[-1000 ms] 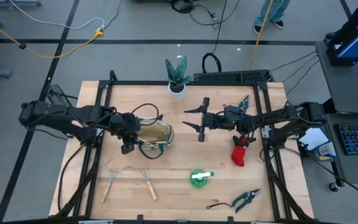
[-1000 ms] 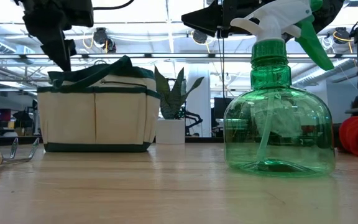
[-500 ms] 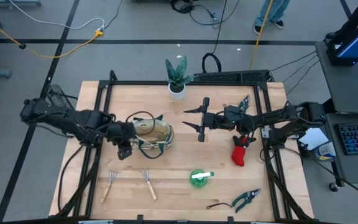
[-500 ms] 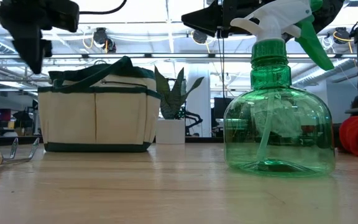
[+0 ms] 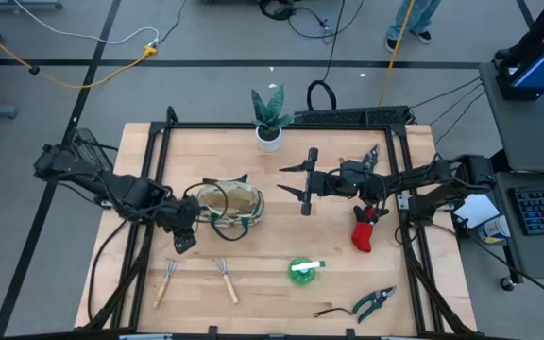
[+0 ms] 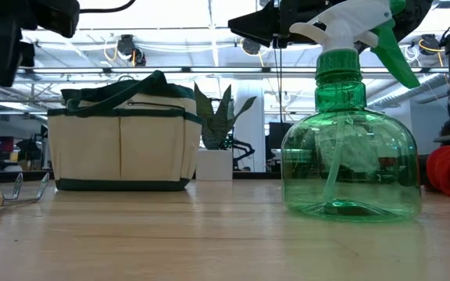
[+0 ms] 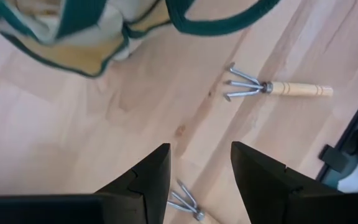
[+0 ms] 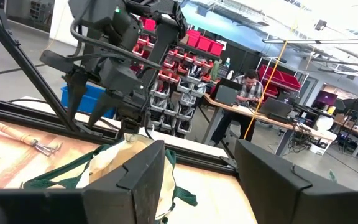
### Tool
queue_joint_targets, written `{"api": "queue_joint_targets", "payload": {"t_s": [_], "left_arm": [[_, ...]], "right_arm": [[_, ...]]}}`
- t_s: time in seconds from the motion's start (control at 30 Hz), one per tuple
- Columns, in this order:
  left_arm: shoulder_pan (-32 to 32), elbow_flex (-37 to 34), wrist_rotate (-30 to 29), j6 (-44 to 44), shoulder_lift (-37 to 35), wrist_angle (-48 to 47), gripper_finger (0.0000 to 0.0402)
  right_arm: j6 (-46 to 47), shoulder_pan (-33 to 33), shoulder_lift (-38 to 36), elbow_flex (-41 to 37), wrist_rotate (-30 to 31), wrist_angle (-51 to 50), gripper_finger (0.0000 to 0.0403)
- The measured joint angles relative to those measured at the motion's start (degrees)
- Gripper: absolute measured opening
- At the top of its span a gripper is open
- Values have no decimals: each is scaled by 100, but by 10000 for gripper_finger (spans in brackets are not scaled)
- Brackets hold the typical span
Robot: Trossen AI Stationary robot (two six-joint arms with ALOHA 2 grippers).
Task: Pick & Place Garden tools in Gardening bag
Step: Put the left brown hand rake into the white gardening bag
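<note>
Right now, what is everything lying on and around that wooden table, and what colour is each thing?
gardening bag: one, cream with dark green trim, left of table centre.
mini rakes: two, wooden handles, metal tines, near front left edge, second at.
spray bottle: one, green with white trigger, front centre.
pruning shears: one, dark handles, front right corner.
second shears: one, dark, back right.
glove: one, red and black, right side.
plant: one, green in white pot, back edge.
table: one, light wood.
person: one, at a desk in the room behind.
left gripper: open, just front-left of the bag.
right gripper: open, empty, right of bag.
</note>
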Motion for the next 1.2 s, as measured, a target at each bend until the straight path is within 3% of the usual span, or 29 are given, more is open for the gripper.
{"api": "queue_joint_targets", "payload": {"t_s": [0.57, 1.2], "left_arm": [[-1169, -16, -195, -2003, 1, -141, 175], [-2415, -487, -87, -4144, 1, -73, 175]], "right_arm": [[0, -2, 0, 0, 0, 0, 194], [0, 0, 0, 0, 0, -70, 194]]}}
